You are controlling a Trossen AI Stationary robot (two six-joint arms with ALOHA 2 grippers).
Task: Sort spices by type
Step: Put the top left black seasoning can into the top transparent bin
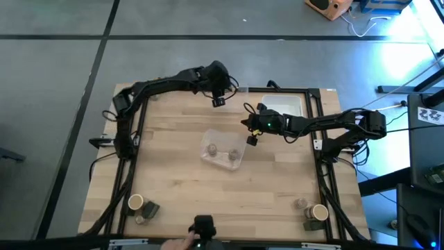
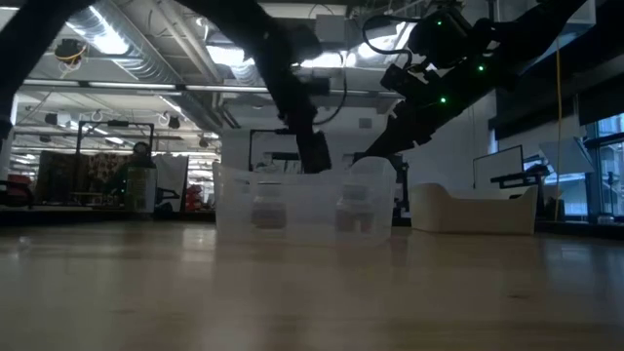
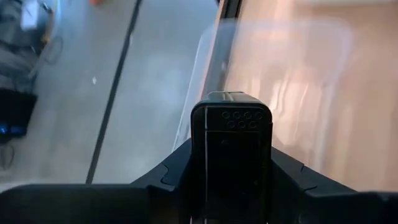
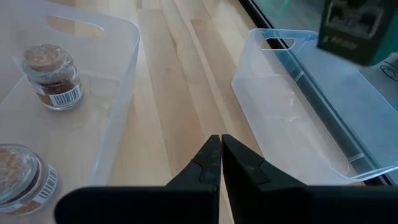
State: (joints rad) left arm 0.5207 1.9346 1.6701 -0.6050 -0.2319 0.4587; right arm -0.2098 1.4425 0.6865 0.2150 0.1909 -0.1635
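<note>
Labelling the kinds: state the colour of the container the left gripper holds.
Black, a boxy spice container with a shaker-hole top, clearest in the left wrist view.

From up here I see bare wood across most of the bench [image 1: 173,187], so a gripper could pass freely along its front half. A clear bin [image 1: 222,149] sits mid-bench, walls up, two cork-topped jars [image 4: 53,78] inside. A second clear bin [image 4: 311,106] lies along the far edge, and the white tray [image 1: 286,105] fills the far right corner. Small containers [image 1: 142,206] crowd the front left corner, and others [image 1: 312,214] the front right.
</note>
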